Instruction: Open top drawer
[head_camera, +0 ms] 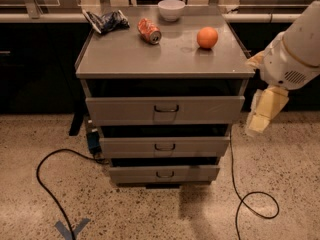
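The top drawer [165,110] is the widest grey front of the metal cabinet, with a small dark wire handle [166,108] at its centre. A dark gap shows between it and the cabinet top. Its tray is hidden. My gripper [264,114] hangs pointing down from the white arm [295,49] at the right, beside the cabinet's right edge at the height of the top drawer. It is apart from the drawer front and well right of the handle. It holds nothing that I can see.
Two narrower grey drawers [165,146] [165,174] sit below. On the cabinet top [165,59] are a white bowl [171,9], a crushed can [149,30], an orange [207,37] and a dark bag [106,20]. Black cables [47,184] [250,204] lie on the speckled floor.
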You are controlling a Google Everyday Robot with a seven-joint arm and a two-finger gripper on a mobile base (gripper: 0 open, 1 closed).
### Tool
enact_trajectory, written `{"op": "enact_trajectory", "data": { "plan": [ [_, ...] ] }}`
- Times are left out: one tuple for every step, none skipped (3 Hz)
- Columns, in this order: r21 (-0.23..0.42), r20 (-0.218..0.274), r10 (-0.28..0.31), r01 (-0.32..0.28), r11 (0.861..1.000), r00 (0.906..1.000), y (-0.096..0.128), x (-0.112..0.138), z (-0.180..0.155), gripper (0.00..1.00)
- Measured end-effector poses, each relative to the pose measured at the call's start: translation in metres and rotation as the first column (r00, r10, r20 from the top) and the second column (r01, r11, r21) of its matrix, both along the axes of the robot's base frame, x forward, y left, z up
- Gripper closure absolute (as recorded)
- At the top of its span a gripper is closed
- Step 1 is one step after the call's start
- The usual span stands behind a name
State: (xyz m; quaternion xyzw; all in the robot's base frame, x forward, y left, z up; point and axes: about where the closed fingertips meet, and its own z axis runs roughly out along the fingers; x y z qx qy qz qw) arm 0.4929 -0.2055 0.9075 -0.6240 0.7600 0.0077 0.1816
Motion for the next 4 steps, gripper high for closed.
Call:
{"op": "enact_trajectory", "data": {
  "plan": [
    [0.031,0.037,-0.037,0.036,0.999,0.9986,-0.001,0.027,-0.029,0.0],
    [0.064,0.095,-0.125,0.119,0.991,0.9875,-0.009,0.06,-0.053,0.0],
    [0.08,0.13,-0.147,0.137,0.987,0.9805,-0.008,0.072,-0.053,0.0],
    [0.08,0.13,-0.147,0.137,0.987,0.9805,-0.008,0.072,-0.054,0.0]
  ]
}}
